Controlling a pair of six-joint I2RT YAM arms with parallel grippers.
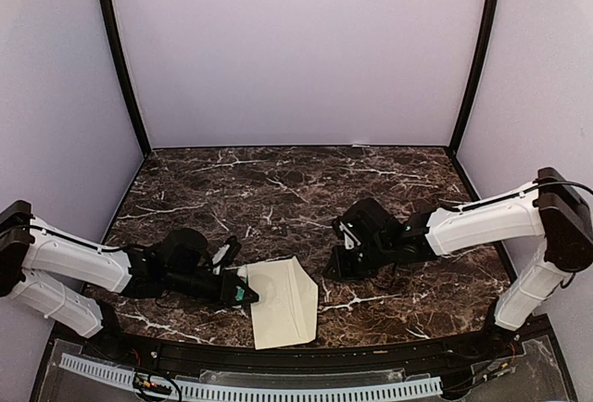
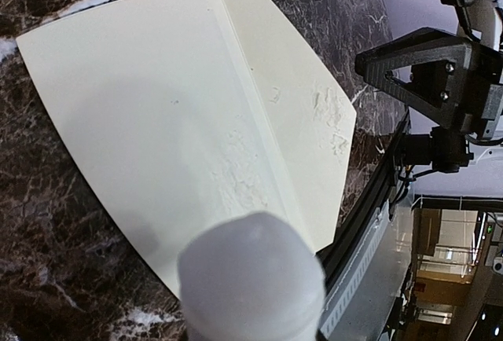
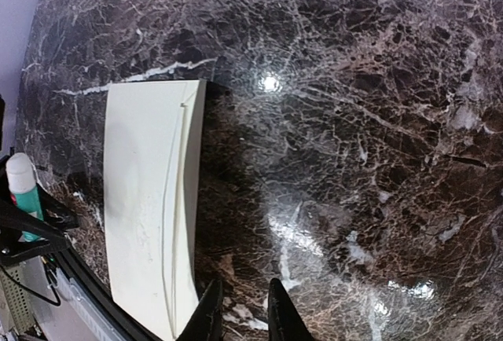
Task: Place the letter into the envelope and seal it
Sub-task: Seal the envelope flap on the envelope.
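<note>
The cream envelope (image 1: 283, 307) lies flat near the table's front edge, with a long crease and rough, wrinkled patches (image 2: 236, 168) beside the crease. My left gripper (image 1: 232, 288) is shut on a glue stick (image 1: 246, 293) with a teal body and a white cap (image 2: 251, 278). The stick's tip is at the envelope's left edge. Just right of the envelope (image 3: 149, 199), my right gripper (image 3: 242, 313) hangs low over bare marble. Its jaws are narrowly apart with nothing between them. The letter is not in view.
The dark marble table (image 1: 296, 189) has purple walls behind and at both sides. A black rail and perforated strip (image 1: 278, 388) run along the front edge, right below the envelope. The right arm (image 2: 440, 74) shows in the left wrist view.
</note>
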